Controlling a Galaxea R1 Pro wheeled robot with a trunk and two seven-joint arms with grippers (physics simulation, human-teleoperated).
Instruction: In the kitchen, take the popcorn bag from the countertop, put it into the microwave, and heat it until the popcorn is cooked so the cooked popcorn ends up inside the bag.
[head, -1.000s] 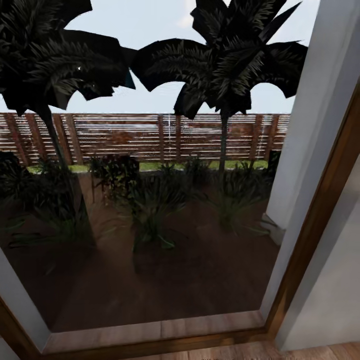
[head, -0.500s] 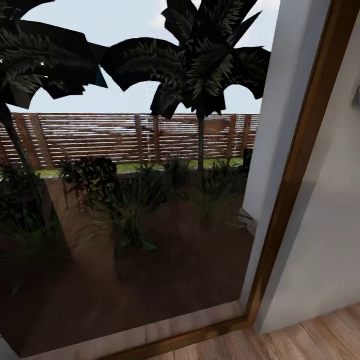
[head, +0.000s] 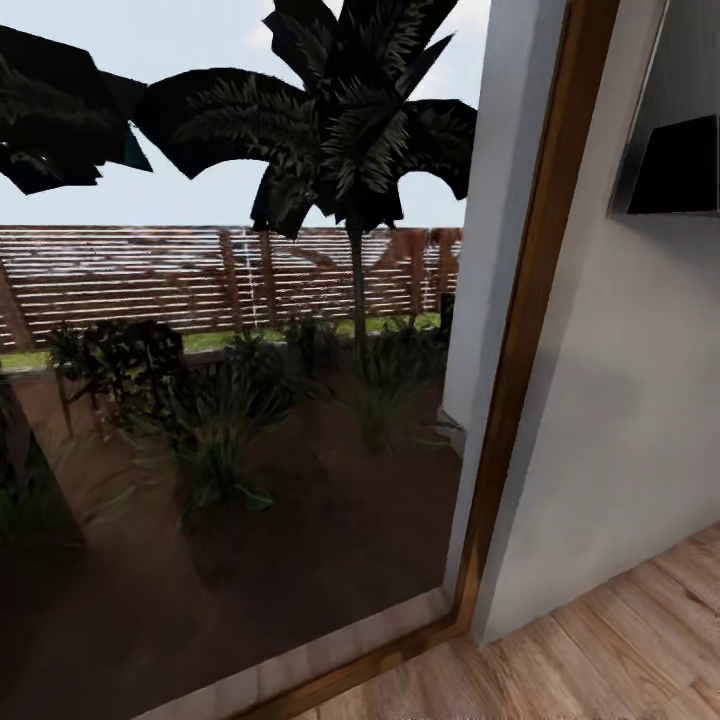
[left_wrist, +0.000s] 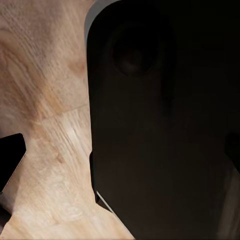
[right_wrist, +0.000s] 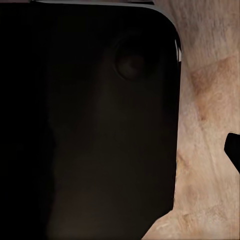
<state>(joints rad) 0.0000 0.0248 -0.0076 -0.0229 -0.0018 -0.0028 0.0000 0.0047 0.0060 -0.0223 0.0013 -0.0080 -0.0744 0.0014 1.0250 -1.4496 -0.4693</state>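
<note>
Overall light: daylight from outside through the glass door (head: 230, 400); the room side is evenly and softly lit.
Sky (head: 200, 200): pale, the brightest patch in the head view, washed out near the top.
Palm trees (head: 340, 130): almost black against the sky, fronds jagged and flat at their edges.
Garden ground (head: 300, 540): dim brown, deepest shadow low on the glass.
Wall (head: 620, 400): grey, with a soft darker band beside the wooden frame (head: 520, 330).
Wooden floor (head: 620, 650): warm, mid-bright, no glare.
Wrist views: a large dark body (left_wrist: 165, 130) (right_wrist: 90, 125) is near-black with little detail; the plank floor (left_wrist: 45, 100) (right_wrist: 210, 125) looks smeared and soft.
Sharpness: head view slightly soft; fence slats (head: 150, 280) shimmer.
</note>
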